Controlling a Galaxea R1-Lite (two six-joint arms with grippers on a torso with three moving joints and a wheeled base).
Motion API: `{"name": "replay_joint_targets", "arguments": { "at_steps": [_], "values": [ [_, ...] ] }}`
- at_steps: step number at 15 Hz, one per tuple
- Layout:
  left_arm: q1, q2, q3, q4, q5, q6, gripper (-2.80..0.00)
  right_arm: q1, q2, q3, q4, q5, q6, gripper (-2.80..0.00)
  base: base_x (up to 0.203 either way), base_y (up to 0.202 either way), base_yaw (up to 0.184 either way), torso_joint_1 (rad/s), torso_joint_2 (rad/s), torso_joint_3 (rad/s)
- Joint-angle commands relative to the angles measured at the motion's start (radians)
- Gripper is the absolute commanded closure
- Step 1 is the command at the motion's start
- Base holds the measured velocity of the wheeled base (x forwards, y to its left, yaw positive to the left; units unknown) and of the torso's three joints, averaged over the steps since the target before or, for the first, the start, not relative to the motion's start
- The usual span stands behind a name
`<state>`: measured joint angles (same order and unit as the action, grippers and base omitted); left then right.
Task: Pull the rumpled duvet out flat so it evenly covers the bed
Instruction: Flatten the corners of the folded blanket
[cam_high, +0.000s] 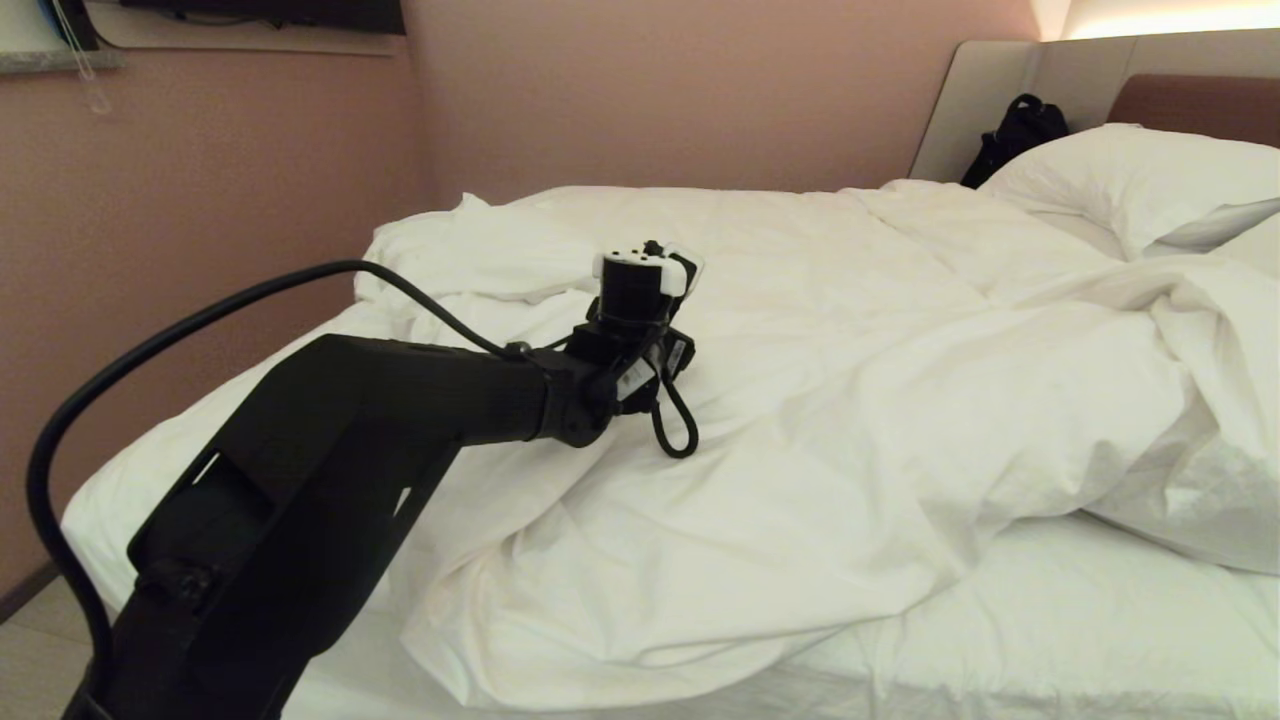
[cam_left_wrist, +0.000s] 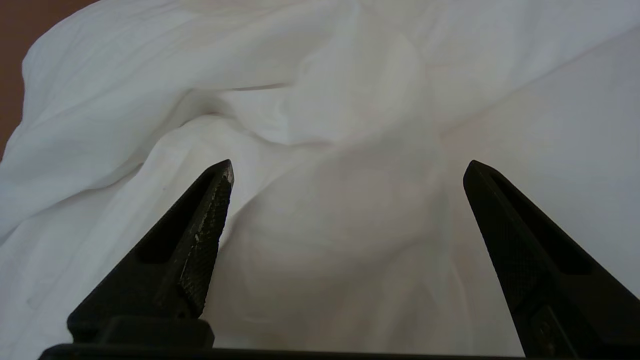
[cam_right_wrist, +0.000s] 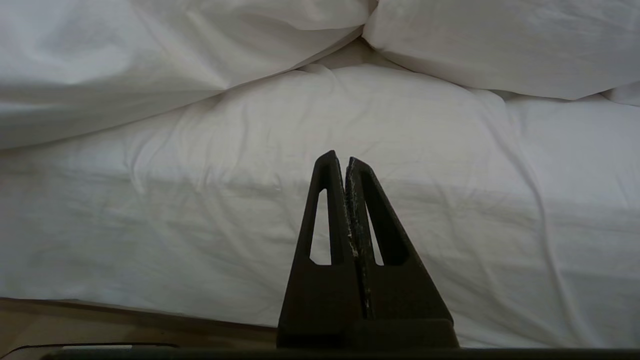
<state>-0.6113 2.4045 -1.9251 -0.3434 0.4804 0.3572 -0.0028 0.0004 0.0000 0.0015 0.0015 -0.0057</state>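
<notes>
Where the pink wall (cam_high: 200, 200) fills the frame's left, the left end effector (cam_left_wrist: 347, 167) hovers wide apart over the rumpled duvet (cam_high: 800, 400), bunched across the bed (cam_high: 1050, 620). Pillows (cam_high: 1130, 180) lie upper right. The right end effector (cam_right_wrist: 346, 161) is closed, empty.

You're looking at a bedroom, likely a hotel room: an unmade bed (cam_high: 1050, 620) with white pillows (cam_high: 1120, 180), a padded headboard (cam_high: 1190, 105) and plain pink walls (cam_high: 650, 90).

Duvet (cam_high: 800, 400) bunched on bed (cam_high: 1100, 620)
</notes>
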Motion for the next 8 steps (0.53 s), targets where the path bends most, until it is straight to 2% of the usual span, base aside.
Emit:
{"name": "replay_joint_targets", "arguments": {
  "at_steps": [1,6,7,8],
  "values": [
    [-0.002,0.01,-0.001,-0.002,0.004,0.003,-2.8,0.0,0.0,0.0,0.0,0.002,0.0,0.0,0.0,0.0,0.0,0.0,0.0,0.0],
    [0.011,0.037,-0.002,-0.018,0.053,0.04,-2.8,0.0,0.0,0.0,0.0,0.001,0.0,0.0,0.0,0.0,0.0,0.0,0.0,0.0],
    [0.021,0.051,-0.003,-0.072,0.076,0.067,-2.8,0.0,0.0,0.0,0.0,0.0,0.0,0.0,0.0,0.0,0.0,0.0,0.0,0.0],
    [0.032,0.07,-0.002,-0.13,0.11,0.124,-2.8,0.0,0.0,0.0,0.0,0.0,0.0,0.0,0.0,0.0,0.0,0.0,0.0,0.0]
  ]
}}
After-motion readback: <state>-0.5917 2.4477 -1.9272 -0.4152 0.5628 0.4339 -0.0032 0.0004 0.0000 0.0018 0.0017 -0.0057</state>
